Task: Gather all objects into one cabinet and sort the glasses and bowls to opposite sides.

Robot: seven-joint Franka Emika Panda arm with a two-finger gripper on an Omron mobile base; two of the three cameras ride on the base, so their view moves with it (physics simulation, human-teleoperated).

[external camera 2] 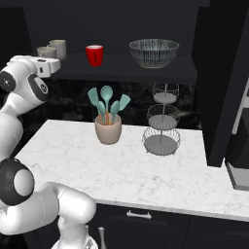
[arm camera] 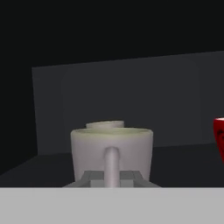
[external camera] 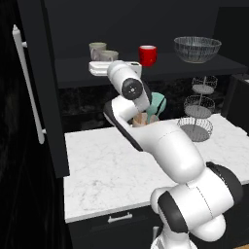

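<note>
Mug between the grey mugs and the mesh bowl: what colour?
Bright red mug, clearest in the right base view.

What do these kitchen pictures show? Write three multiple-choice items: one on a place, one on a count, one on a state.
1. Where does the wire-mesh bowl stand?
A. On the cabinet shelf, right of the red mug
B. On the marble counter
C. In the tiered stand

2. How many pale mugs are on the shelf?
A. One
B. Two
C. Four

3. How do the fingers stand?
A. Wide open above the bowl
B. Shut on the handle of the nearer pale mug
C. Shut on a teal spoon

Key: 1 A, it sits at the shelf's right end; 2 B, the further pale mug stands behind the nearer; 3 B, the hand view shows the handle between them.
</note>
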